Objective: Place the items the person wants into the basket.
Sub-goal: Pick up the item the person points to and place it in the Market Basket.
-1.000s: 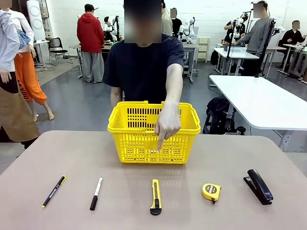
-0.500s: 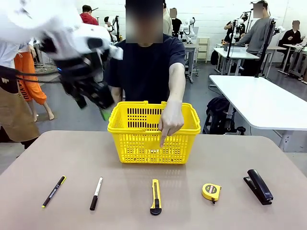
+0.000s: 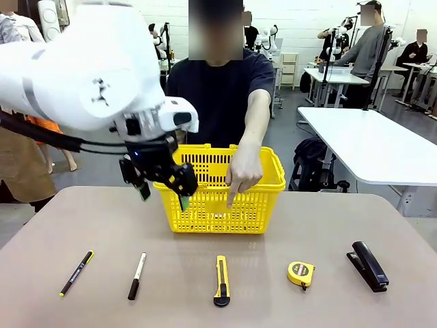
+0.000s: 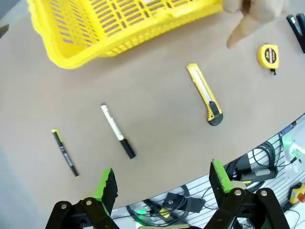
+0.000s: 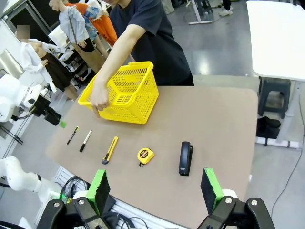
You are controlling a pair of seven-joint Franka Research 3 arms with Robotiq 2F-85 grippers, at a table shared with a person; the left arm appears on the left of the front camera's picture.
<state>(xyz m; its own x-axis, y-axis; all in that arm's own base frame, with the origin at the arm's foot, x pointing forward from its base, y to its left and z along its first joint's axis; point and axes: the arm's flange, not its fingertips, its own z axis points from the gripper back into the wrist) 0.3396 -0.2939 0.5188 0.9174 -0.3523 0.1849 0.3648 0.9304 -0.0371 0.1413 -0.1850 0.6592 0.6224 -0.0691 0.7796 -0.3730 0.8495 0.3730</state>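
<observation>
The person (image 3: 218, 96) reaches over the yellow basket (image 3: 205, 205), one hand (image 3: 240, 179) pointing a finger down at the yellow-and-black utility knife (image 3: 222, 280). The knife (image 4: 205, 94) lies between the white marker (image 3: 136, 275) and the tape measure. At the right end lies the black stapler (image 3: 369, 265). My left gripper (image 3: 165, 198) hangs open and empty in the air by the basket's front left corner, above the marker (image 4: 117, 131). My right gripper (image 5: 155, 188) is open and empty, high off the table's right front corner, with the stapler (image 5: 185, 158) below it.
A thin black pen (image 3: 76, 273) lies at the row's left end and a round yellow tape measure (image 3: 301, 274) between knife and stapler. The items lie in a line near the table's front edge (image 3: 205, 321). A white table (image 3: 382, 147) stands beyond at right.
My left arm has swung in from the upper left and come down in front of the basket's left side. The person's pointing hand has stayed put.
</observation>
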